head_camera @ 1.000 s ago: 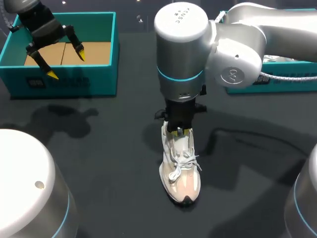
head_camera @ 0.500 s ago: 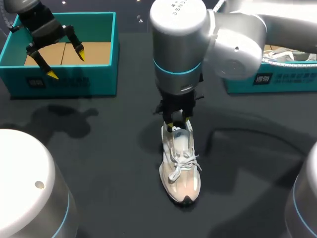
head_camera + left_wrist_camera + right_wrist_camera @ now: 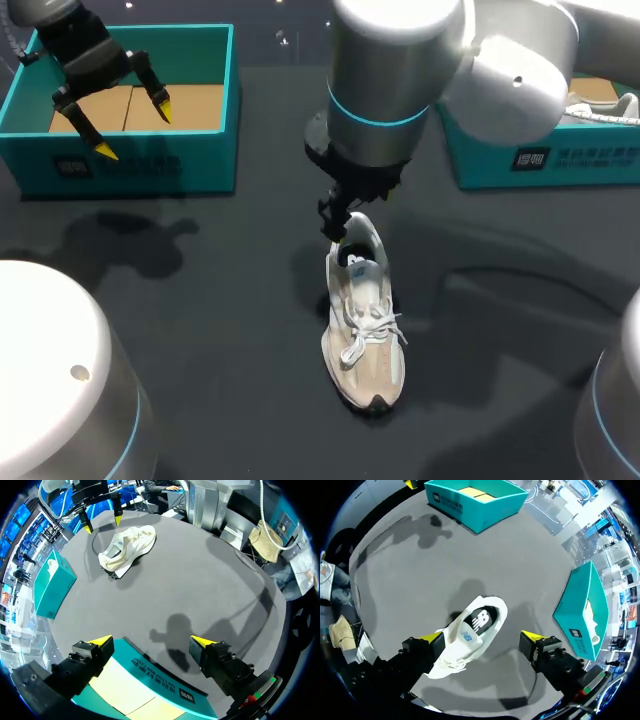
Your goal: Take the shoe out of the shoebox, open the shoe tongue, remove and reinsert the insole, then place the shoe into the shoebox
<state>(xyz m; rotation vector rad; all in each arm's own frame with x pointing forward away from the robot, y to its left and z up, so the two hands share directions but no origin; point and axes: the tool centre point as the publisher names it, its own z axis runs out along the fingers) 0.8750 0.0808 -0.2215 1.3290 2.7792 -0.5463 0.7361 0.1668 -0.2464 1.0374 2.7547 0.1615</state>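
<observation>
A white and beige lace-up shoe (image 3: 365,325) stands upright on the dark table, toe toward the front edge. Its dark insole (image 3: 479,621) shows through the heel opening. My right gripper (image 3: 340,222) hangs just above and behind the heel, open, with the shoe (image 3: 465,640) below and between its spread fingertips (image 3: 432,637) and nothing held. My left gripper (image 3: 110,125) hovers open over the teal shoebox (image 3: 200,160) at the back left, whose cardboard floor is bare. From the left wrist view, the shoe (image 3: 127,545) lies far ahead of my left gripper (image 3: 151,641).
A second teal box (image 3: 540,150) with something white inside stands at the back right, under my right arm. In the right wrist view it is the box (image 3: 585,612) beside the gripper's finger.
My right gripper has opened and risen off the shoe's heel opening, drawing back a little toward the rear. The shoe stays where it was. My left arm has not moved.
</observation>
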